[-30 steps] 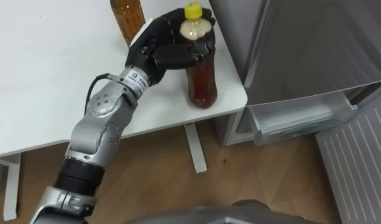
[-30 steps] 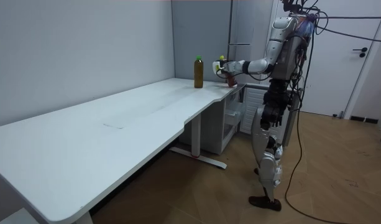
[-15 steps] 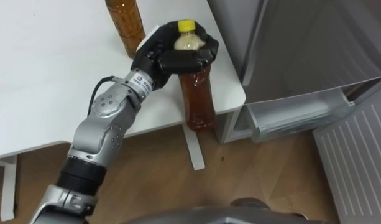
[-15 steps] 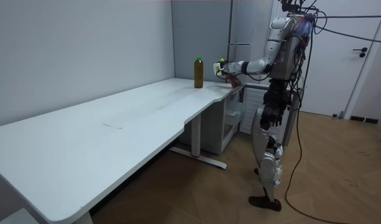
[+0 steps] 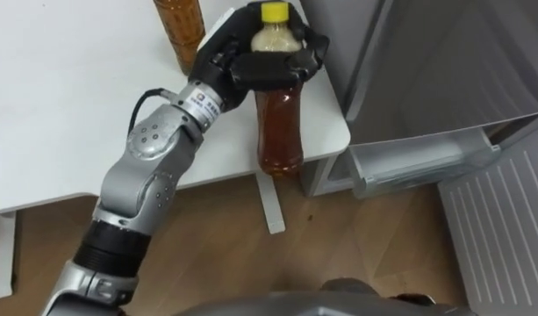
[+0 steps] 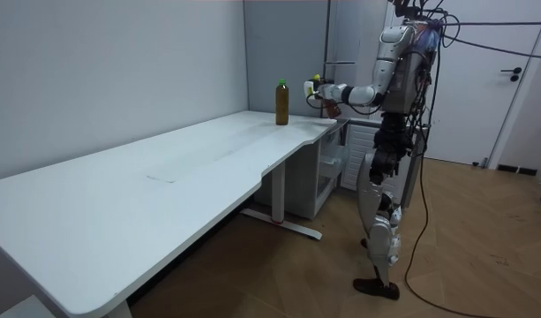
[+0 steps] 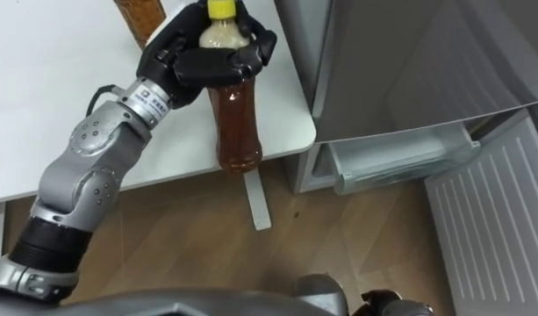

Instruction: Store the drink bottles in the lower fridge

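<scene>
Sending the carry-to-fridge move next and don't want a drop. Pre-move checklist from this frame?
1. Left hand curled round the bottle below its cap: ok.
2. Bottle lifted off the table: ok.
3. Bottle upright, cap on: ok.
4. Second bottle standing upright on the table: ok.
5. Lower fridge open: ok, it appears open.
6. Free room inside it: cannot tell.

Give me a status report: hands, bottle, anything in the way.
Left hand fingers curled round bottle top. Bottle upright, held off the table corner. Second bottle on table behind. Lower fridge open at right, way looks clear.
</scene>
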Controlling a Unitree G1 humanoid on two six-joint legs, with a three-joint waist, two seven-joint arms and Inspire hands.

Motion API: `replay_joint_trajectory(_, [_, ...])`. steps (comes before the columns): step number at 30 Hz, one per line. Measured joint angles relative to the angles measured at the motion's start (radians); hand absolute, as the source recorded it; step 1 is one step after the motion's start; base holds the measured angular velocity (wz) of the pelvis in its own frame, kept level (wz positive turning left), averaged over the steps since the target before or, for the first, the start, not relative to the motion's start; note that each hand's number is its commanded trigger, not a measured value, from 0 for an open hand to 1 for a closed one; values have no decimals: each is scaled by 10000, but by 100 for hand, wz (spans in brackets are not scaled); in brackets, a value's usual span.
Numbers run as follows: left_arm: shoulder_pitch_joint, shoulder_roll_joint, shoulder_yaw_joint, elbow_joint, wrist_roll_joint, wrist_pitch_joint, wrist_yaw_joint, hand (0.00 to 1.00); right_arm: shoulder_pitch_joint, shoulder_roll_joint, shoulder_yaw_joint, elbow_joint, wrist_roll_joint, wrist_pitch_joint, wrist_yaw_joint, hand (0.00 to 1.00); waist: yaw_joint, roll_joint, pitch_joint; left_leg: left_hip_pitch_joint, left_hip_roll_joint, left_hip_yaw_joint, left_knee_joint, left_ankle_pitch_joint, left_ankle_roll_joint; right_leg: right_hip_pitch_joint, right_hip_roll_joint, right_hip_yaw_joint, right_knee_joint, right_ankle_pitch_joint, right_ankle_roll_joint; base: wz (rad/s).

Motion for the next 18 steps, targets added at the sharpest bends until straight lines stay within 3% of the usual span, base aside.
replay_joint_trajectory(5, [3,20,-229,3,-51,-2,-36,100,48,-369,670,-894,-208,6,45,0,187,-2,1,16,-5,4,-7,0,0,-8,-6,8,38,0,-1,0])
replay_joint_trajectory(11, [2,-28,-604,4,-432,-1,-97,100,77,-734,673,-3007,-390,-26,15,0,181,-11,-8,14,-1,5,-6,0,0,1,-3,-6,50,1,0,1])
replay_joint_trajectory(14, [2,-29,-824,5,-508,-1,-113,100,353,-759,679,-4162,-367,6,38,0,171,-78,-33,21,3,37,0,0,0,-2,-4,-2,69,2,-3,-1])
replay_joint_trajectory(16, [1,-25,-962,6,-986,-3,-113,100,388,-659,686,-4748,83,-181,95,0,75,-143,-79,23,8,35,4,0,0,6,2,-9,66,7,-10,0])
replay_joint_trajectory(18, [2,-8,-1265,7,-1885,-4,-139,100,412,-238,874,-5382,684,-455,122,0,-46,-191,-109,47,14,18,8,0,0,68,8,-24,50,7,-10,5])
